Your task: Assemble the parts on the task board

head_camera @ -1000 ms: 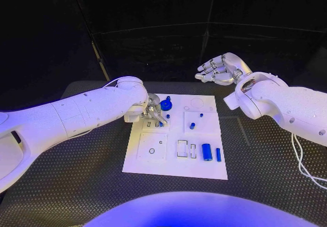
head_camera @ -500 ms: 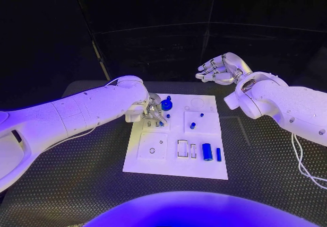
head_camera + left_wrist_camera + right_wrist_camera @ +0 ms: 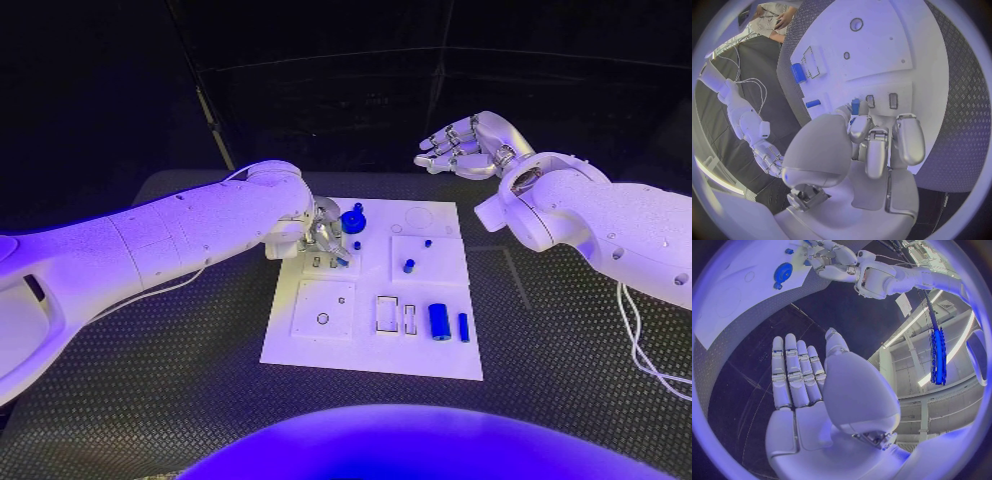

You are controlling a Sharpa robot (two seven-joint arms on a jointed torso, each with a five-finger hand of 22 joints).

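Observation:
The white task board lies mid-table. My left hand hovers low over its far left part, fingers curled; its thumb and a finger pinch a small blue peg right by two small slots. A round blue part stands just beyond the hand. Small blue pegs dot the board's far right field, and a blue cylinder with a thinner pin lies near the front right. My right hand hangs raised beyond the board, fingers straight and empty.
Black patterned table surrounds the board on all sides. Rectangular recesses and a square field with a small ring sit in the board's near half. My left forearm crosses the table's left side.

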